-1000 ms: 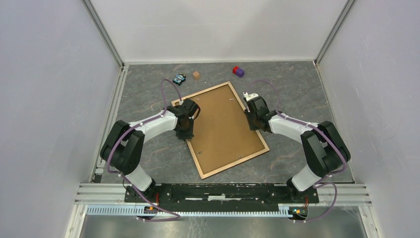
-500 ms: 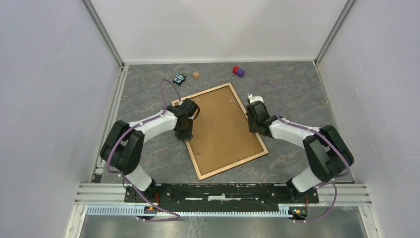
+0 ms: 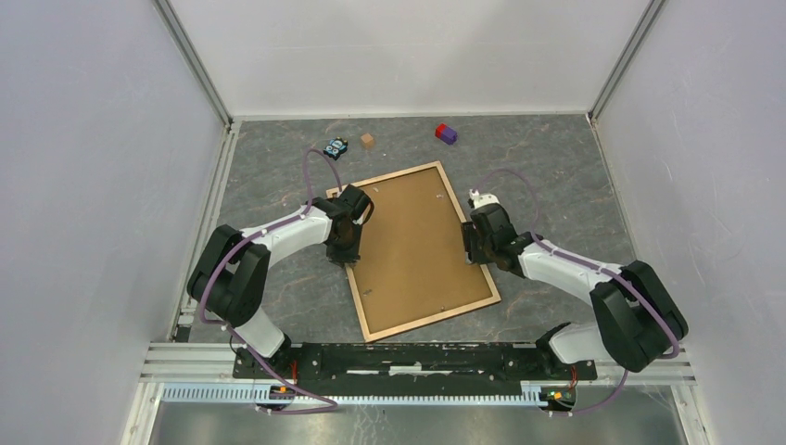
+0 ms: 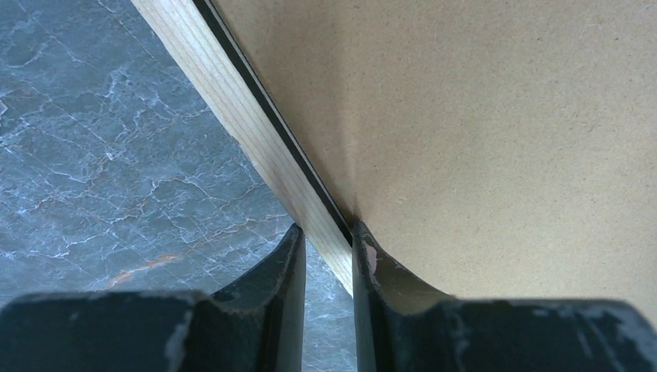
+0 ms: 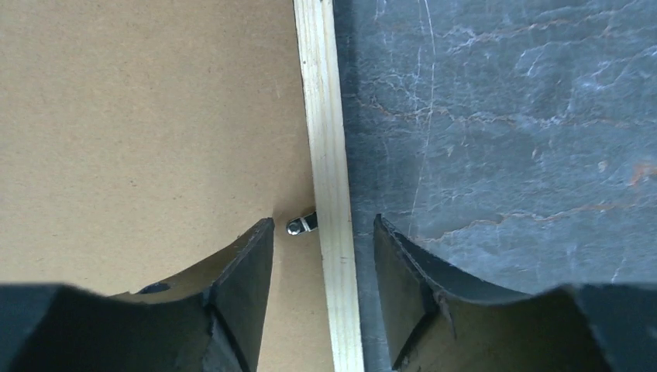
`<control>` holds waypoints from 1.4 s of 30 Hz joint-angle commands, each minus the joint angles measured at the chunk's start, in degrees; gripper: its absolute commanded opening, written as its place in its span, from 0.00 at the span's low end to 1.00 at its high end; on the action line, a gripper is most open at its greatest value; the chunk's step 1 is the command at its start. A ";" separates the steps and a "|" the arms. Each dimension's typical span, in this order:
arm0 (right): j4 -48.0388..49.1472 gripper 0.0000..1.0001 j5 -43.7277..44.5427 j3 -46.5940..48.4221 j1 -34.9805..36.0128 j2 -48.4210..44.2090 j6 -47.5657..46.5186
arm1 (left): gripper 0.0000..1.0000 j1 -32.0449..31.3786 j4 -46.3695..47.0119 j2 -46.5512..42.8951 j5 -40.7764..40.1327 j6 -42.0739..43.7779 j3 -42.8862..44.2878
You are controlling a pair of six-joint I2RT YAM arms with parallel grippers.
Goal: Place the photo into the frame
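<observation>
Grey marbled table fills the floor between white walls. At its middle the frame lies flat with the brown board facing up inside its light wood rails. Its long axis runs from near to far, the far end leaning toward the left.

The left hand sits at the left long rail, its fingers pinched together on that rail, one outside and one on the board side. The right hand hangs over the right long rail with fingers apart, straddling the rail and a small metal clip without touching them.

Bare table lies on both sides of the frame and at its near end. A blue toy, a brown cube and a red-purple block sit by the far wall, apart from the frame's far rail.
</observation>
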 commanded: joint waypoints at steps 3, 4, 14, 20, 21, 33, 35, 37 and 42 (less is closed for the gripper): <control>-1.06 0.69 -1.46 6.16 -1.35 -0.18 -3.51 | 0.02 -0.77 -0.72 1.18 2.72 6.56 -1.52; -1.08 0.71 -1.70 7.51 -1.54 0.76 -3.96 | 0.02 -0.84 -0.76 1.25 3.23 6.69 -1.51; 7.29 0.86 -3.65 19.35 -4.23 14.01 -3.36 | 0.02 -0.82 -3.02 3.33 5.31 8.50 0.96; 7.48 0.88 1.02 28.16 -4.44 22.80 -3.40 | 0.02 -1.24 -3.23 4.04 6.72 7.61 0.95; 7.19 0.88 2.23 28.97 -4.43 23.65 -3.85 | 0.02 -1.32 -3.09 3.83 6.73 7.38 0.90; 19.90 0.77 5.17 22.48 -4.47 28.01 -3.49 | 0.02 -1.25 -3.63 3.52 4.82 7.75 1.11; 19.89 0.72 5.08 23.27 -4.49 28.81 -3.64 | 0.02 -1.23 -3.60 3.82 4.82 7.84 1.29; 20.67 0.70 5.33 23.62 -4.50 29.48 -3.85 | 0.02 -1.23 -3.66 4.06 4.86 7.84 1.47; 18.53 0.71 5.32 26.85 -4.40 32.49 -4.33 | 0.02 -1.23 -3.69 4.16 4.86 7.84 1.39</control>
